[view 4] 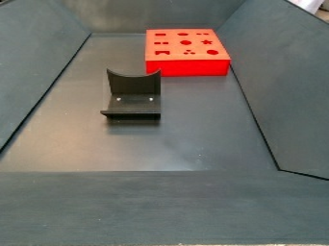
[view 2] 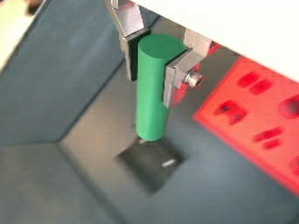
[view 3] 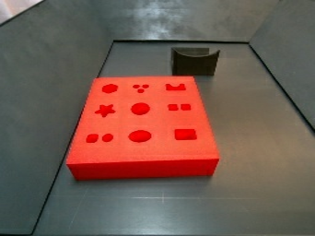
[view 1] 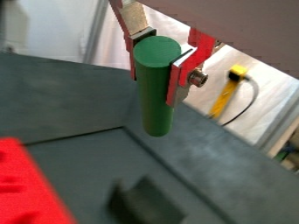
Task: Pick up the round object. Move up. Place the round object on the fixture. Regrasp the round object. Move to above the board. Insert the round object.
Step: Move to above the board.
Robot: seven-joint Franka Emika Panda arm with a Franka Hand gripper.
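In both wrist views my gripper is shut on the round object, a smooth green peg. The peg hangs tilted, held near its top end by the silver fingers. Its lower end hangs in the air well above the fixture, a small dark block on the floor. The red board lies beside the fixture. Both side views show the board and the fixture. Neither the gripper nor the peg appears in them.
Sloping dark grey walls enclose the floor. A yellow bar with a black cable is outside the bin against a white backdrop.
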